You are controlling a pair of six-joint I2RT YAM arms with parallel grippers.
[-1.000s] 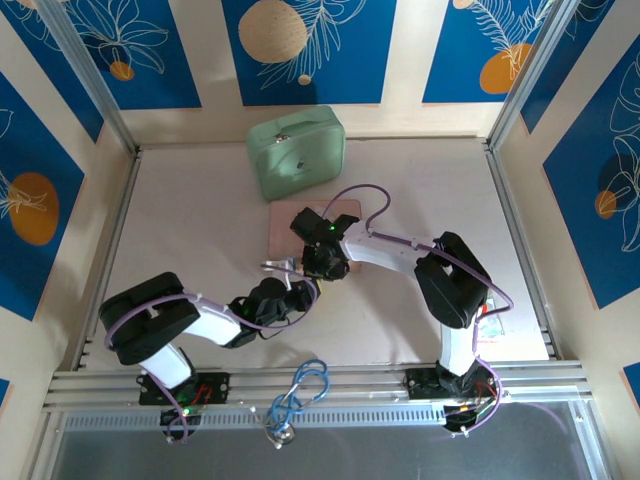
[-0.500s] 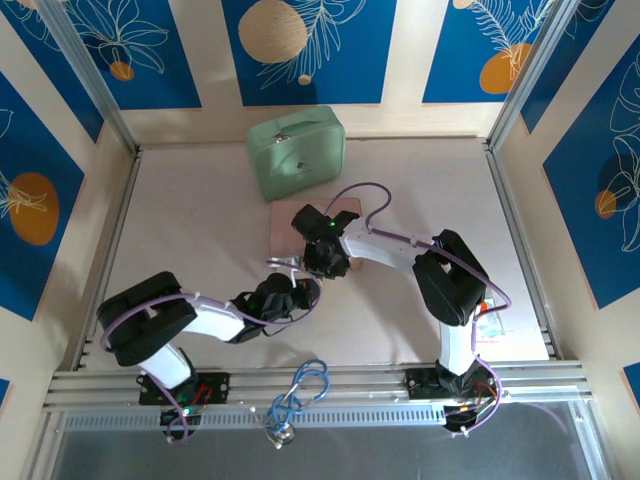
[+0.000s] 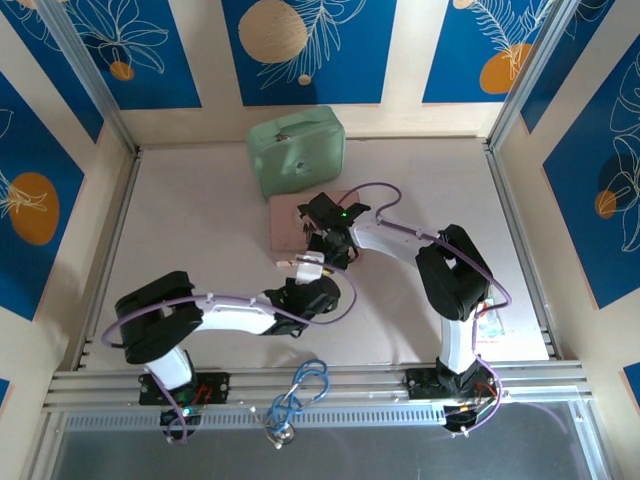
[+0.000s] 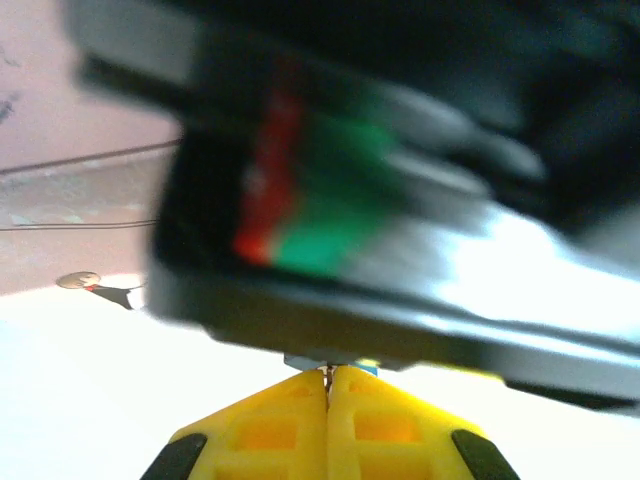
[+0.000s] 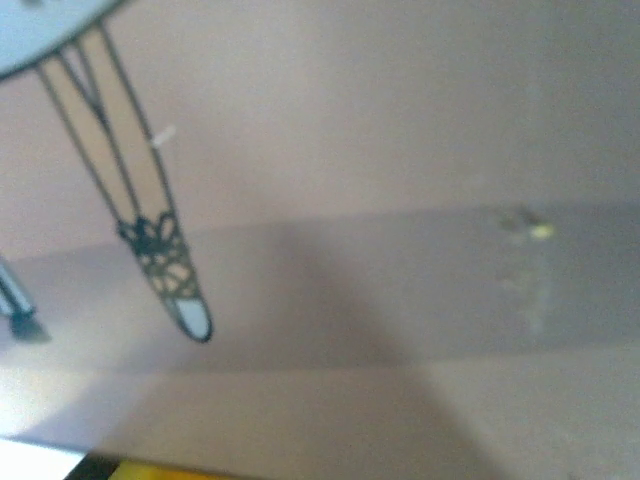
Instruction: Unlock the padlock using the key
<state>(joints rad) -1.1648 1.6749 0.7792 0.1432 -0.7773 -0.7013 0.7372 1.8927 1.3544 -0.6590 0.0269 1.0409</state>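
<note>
My left gripper is shut, its yellow fingers pressed on a thin silvery sliver, the key. Just past the fingertips a small blue corner of the padlock shows; the rest is hidden under the blurred dark body of the right gripper. From above, the left gripper points up at the right gripper, and the two nearly touch at the pink box's near edge. The right wrist view looks close and blurred onto the pink box, with a yellow sliver at the bottom edge.
A mint-green case stands at the back of the table. The pink box lies in the middle, partly under the right arm. A coil of blue cable hangs at the front rail. Aluminium rails bound the table.
The left gripper has turned and closed, staying just under the right gripper. The right gripper has shifted slightly back and right, uncovering more of the pink box.
</note>
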